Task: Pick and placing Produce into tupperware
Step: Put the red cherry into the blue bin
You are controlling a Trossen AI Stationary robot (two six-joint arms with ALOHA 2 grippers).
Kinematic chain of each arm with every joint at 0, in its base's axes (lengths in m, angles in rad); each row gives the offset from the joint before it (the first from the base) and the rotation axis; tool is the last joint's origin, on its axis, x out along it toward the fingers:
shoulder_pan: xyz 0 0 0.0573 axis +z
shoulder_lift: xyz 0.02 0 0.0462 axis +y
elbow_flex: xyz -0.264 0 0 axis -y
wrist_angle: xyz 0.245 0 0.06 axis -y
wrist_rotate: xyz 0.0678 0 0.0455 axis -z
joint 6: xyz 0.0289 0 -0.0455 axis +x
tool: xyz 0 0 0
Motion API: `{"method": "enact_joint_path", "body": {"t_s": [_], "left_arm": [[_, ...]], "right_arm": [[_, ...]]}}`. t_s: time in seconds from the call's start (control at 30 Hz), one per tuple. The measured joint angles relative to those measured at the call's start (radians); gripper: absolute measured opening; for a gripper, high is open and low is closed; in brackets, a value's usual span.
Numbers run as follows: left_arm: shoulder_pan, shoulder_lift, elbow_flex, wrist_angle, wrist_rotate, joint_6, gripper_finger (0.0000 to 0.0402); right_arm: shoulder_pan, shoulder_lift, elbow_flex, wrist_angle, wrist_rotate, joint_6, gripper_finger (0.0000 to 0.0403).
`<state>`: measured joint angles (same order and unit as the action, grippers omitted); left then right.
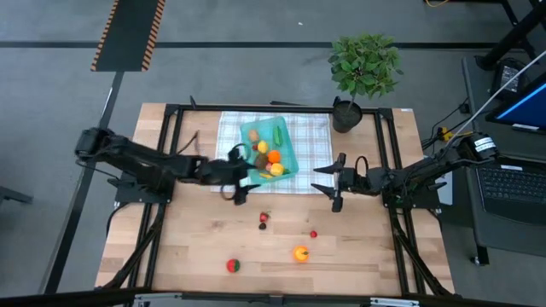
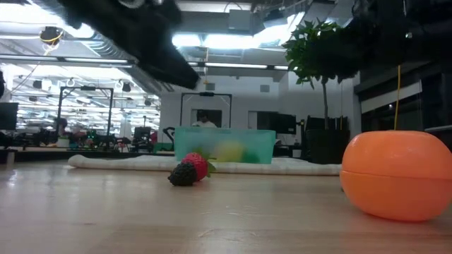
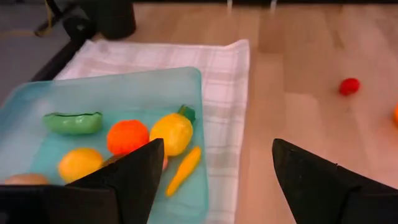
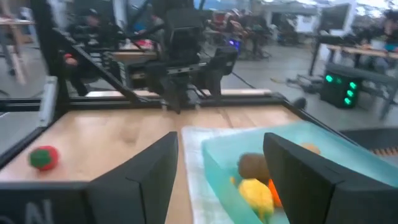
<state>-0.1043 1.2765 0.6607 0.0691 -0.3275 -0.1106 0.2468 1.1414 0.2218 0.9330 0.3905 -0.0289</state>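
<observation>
High view: translucent teal tupperware (image 1: 285, 128) on checked cloth (image 1: 317, 136); both end effectors agape, empty.

I found no legible text, label, brand, number or sign in any view except the letters "ON" on my right arm. My tupperware (image 1: 270, 147) and the produce inside it carried no markings I could read. Screens in the room behind were too blurred to read.
</observation>
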Motion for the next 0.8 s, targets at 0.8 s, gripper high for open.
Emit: {"method": "enact_joint_path", "body": {"t_s": [0.8], "left_arm": [[-0.268, -0.360, -0.301, 0.180, -0.094, -0.041, 0.0291]], "right_arm": [[0.212, -0.396, 0.082, -0.688, 0.000, 0.104, 0.0237]]}}
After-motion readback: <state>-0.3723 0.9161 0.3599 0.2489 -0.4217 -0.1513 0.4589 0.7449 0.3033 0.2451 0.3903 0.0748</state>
